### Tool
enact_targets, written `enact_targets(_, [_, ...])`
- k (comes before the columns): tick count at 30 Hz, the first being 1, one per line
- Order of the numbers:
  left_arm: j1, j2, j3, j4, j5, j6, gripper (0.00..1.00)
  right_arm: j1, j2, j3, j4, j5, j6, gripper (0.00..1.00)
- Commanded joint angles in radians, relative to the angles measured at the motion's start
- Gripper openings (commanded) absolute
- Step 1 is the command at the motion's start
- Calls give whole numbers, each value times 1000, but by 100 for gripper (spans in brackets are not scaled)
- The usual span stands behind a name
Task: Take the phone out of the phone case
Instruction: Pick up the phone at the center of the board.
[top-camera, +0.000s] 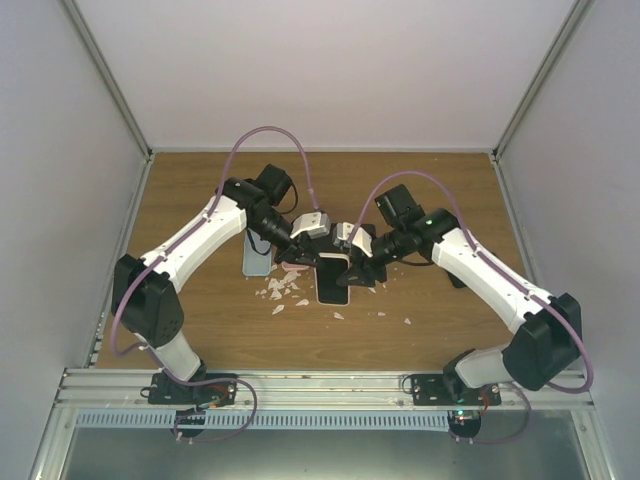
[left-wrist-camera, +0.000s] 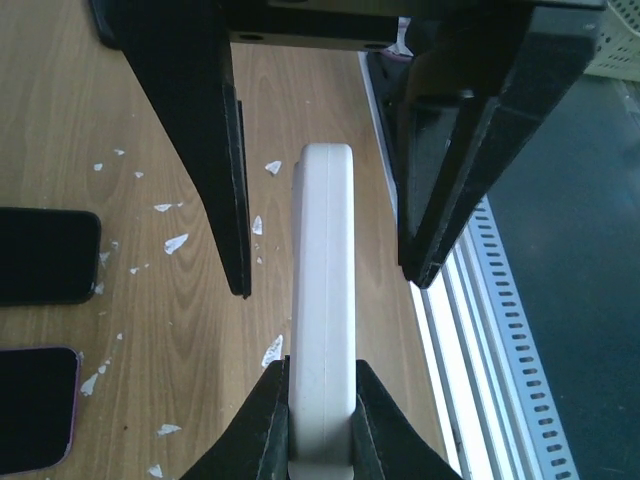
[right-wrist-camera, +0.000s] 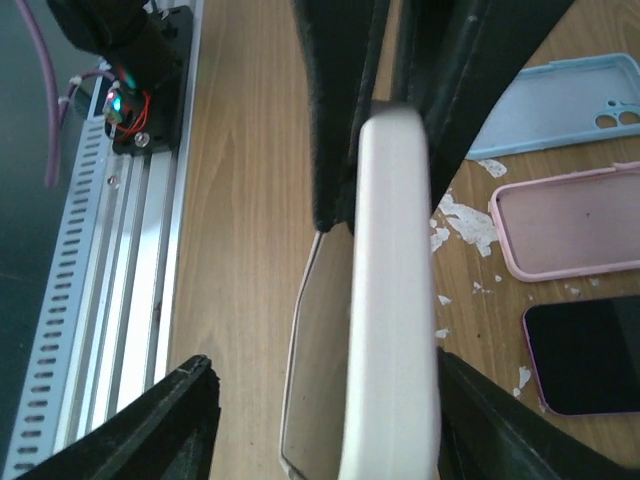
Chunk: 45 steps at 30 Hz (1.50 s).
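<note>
1. The left gripper is closed on the white phone case (left-wrist-camera: 322, 300). Its fingers (left-wrist-camera: 190, 130) hold the case between them.
2. At the left of the group, a blue-grey case (top-camera: 257, 258) lies flat on the table (top-camera: 200, 330).
3. Just to its right lies a pink case (right-wrist-camera: 570, 220), open side up.
4. White flakes (top-camera: 283, 290) are scattered on the wood near these two cases.
5. The white phone case sits edge-on over the middle of the table, between the two grippers. Its long axis runs across the line between the grippers.
6. Along one long side of the white phone case, a thin pale panel stands off the body. The right wrist view is too close to show whether this is the case lip or the phone itself.
7. A black phone (top-camera: 333, 285) sits in the white phone case, held up off the table, to the right of the pink case and below the grippers in the top view.
8. The right gripper (right-wrist-camera: 390, 200) is still closing around one end of the white phone case, with a finger beside each broad face.
</note>
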Motion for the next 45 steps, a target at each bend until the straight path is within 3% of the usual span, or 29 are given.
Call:
enact_targets(1, [-16, -69, -21, 107, 14, -50, 0, 17, 18, 10, 44, 30, 25, 53])
enact_targets(11, [-19, -63, -18, 133, 19, -59, 0, 28, 53, 39, 19, 31, 31, 15])
enact_targets(16, [-16, -73, -30, 211, 4, -130, 21, 25, 56, 70, -1, -15, 32, 1])
enact_targets(23, [57, -124, -51, 370, 79, -296, 52, -52, 59, 126, 42, -124, 72, 1])
enact_targets(25, [95, -137, -49, 413, 112, -348, 56, -92, 62, 154, 59, -179, 98, 1])
enact_targets(35, [226, -218, -98, 677, 259, -608, 61, -271, 26, 188, 312, -455, 352, 0])
enact_targets(45, [233, -301, -174, 692, 247, -629, 61, -317, -19, 85, 657, -658, 700, 0])
